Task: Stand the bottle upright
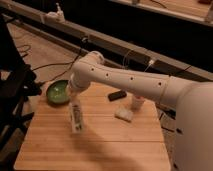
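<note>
The bottle (76, 118) is slim and white with a dark-printed label. It is nearly upright, slightly tilted, over the left middle of the wooden table (110, 150), with its lower end at or just above the tabletop. My gripper (75, 100) comes down from the white arm (125, 80) and is shut on the bottle's top end. The cap is hidden in the gripper.
A green bowl (58, 92) sits at the table's back left, close to the gripper. A small dark object (117, 95), a pale cup (137, 101) and a flat whitish block (124, 114) lie right of the bottle. A black chair (12, 95) stands at the left.
</note>
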`<state>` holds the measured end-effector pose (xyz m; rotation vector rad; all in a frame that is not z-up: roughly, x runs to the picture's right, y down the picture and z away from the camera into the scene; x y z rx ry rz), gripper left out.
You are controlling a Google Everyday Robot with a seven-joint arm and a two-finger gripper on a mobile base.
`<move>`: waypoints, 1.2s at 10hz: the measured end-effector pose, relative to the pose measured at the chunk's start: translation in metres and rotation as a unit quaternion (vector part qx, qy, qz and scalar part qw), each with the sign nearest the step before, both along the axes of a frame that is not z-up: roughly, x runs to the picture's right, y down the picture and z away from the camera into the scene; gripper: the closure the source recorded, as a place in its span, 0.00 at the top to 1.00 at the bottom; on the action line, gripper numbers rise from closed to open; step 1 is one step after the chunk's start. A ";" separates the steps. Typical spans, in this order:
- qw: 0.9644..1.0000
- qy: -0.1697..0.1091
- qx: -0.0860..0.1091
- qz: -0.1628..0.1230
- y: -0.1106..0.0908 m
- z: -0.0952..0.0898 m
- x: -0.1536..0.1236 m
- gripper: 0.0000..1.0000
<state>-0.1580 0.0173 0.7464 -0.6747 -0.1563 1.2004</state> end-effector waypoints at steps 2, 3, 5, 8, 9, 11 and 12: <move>1.000 -0.012 -0.006 0.008 0.004 0.005 -0.002 0.00; 1.000 -0.014 -0.007 0.010 0.006 0.007 -0.001 0.00; 1.000 -0.012 -0.007 0.010 0.008 0.015 0.004 0.00; 1.000 -0.005 0.001 0.009 0.007 0.022 0.009 0.00; 1.000 0.000 0.012 0.011 0.003 0.026 0.011 0.00; 1.000 -0.001 0.016 0.014 0.002 0.027 0.010 0.00; 1.000 -0.003 0.016 0.016 0.003 0.026 0.009 0.00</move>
